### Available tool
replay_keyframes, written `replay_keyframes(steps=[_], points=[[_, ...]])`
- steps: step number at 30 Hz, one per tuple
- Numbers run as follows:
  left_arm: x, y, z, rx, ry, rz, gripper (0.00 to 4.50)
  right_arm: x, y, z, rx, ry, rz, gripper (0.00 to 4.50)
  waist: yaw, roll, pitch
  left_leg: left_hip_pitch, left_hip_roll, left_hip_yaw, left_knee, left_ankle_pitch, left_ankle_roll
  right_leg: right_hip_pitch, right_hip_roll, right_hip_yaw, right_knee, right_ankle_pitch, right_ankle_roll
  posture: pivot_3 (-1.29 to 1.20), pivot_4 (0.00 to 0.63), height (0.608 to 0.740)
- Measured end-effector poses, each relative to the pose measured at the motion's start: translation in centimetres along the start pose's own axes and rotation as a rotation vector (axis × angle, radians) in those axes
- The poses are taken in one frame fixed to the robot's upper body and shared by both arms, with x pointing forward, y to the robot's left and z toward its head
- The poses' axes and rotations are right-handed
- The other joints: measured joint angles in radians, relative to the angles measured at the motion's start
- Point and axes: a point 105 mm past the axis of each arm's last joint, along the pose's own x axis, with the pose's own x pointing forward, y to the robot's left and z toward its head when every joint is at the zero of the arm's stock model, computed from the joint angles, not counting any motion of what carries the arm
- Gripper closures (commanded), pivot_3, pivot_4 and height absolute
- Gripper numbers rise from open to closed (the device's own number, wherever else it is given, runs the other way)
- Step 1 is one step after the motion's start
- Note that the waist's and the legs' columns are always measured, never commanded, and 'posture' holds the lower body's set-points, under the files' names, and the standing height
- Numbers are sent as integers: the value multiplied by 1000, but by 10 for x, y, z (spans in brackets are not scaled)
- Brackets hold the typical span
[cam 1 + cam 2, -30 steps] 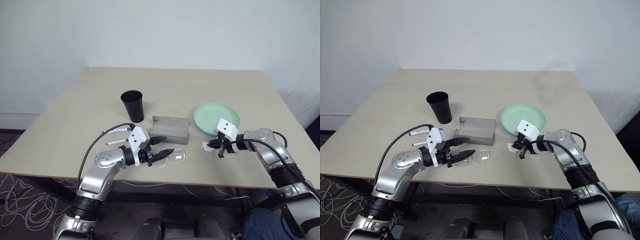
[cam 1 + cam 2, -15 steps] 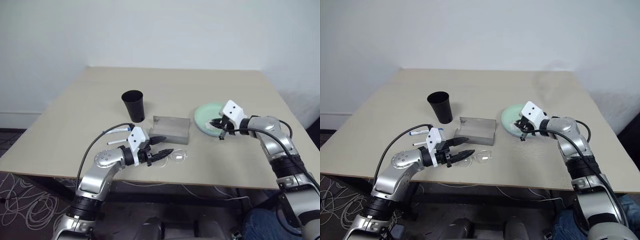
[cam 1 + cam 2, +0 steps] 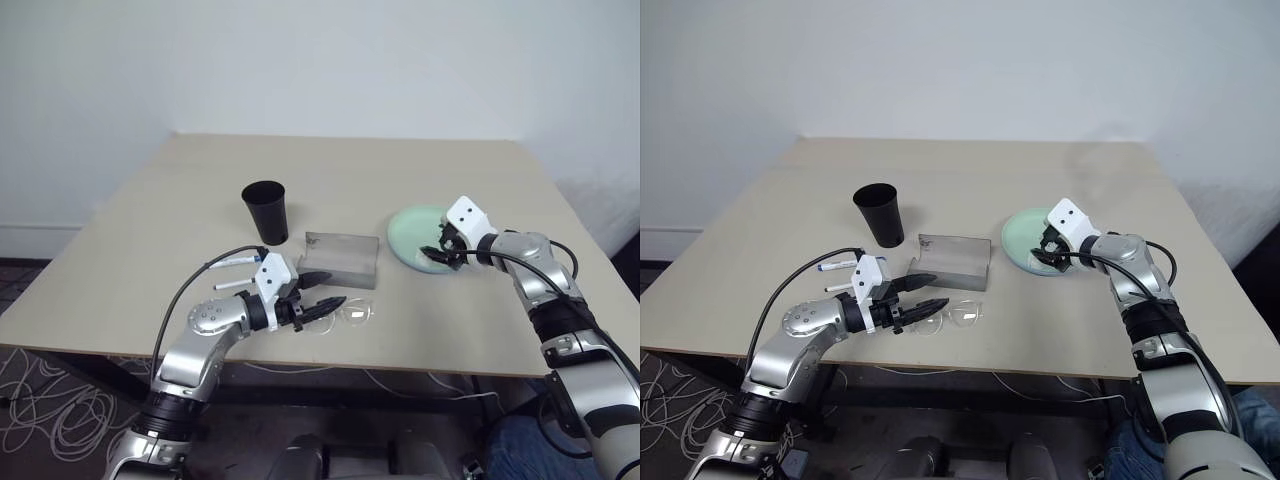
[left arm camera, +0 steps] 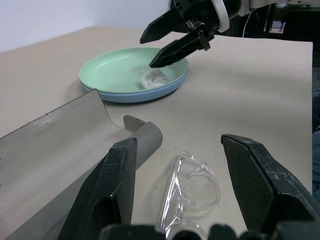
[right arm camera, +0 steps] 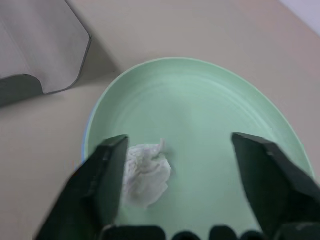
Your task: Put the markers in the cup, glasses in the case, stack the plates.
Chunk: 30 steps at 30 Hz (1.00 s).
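Step in hand: While the right gripper (image 3: 441, 252) hangs over the mint plate (image 5: 210, 150) at centre right of the head view, its fingers spread wide and holding nothing, a crumpled white wad (image 5: 146, 173) lies in the plate right below it; the drop looks done.
Plates: the mint plate sits on the light blue plate (image 4: 135, 96), so they look stacked.
Left gripper (image 4: 186, 197): fingers parted and empty, poised just short of the clear glasses (image 4: 192, 188) near the lower centre edge of the table (image 3: 350, 170).
Case (image 3: 343, 258): grey, lid open, just above the glasses in the head view.
Markers (image 3: 236, 274): 2, lying left of the left wrist; black cup (image 3: 266, 211) stands upright above them.
Doing it well: lift the right gripper straight up clear of the plate rim, then take the glasses by the bridge, gently.
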Motion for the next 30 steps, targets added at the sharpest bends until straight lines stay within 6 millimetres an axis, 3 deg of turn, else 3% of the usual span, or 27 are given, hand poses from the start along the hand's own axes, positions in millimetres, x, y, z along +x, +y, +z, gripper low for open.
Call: replay_keyframes(steps=[6,13,18,24,30], points=[[-5,7,-2,35,46,-17,1706,-1,1,8,0,-55,-1,143,-1,0,0,1,0,0,0,0,0,0,0,0,0,0,0,0,0,740],[-18,32,0,97,166,-132,1706,-10,35,24,-3,-188,178,143,-1,0,0,2,0,0,0,0,0,2,0,0,0,0,0,0,0,740],[-31,51,6,152,330,-299,1706,-14,47,24,-1,-212,236,143,0,0,0,2,0,0,0,0,0,2,0,0,0,0,0,0,0,740],[-20,59,20,186,436,-474,1706,-17,67,18,0,-225,302,143,0,0,0,1,0,0,0,0,0,1,1,0,0,0,1,0,0,740],[-3,48,9,152,557,-598,1706,-10,82,20,39,-263,278,143,-2,0,0,0,0,-1,0,0,0,0,1,0,1,0,1,0,0,740]])
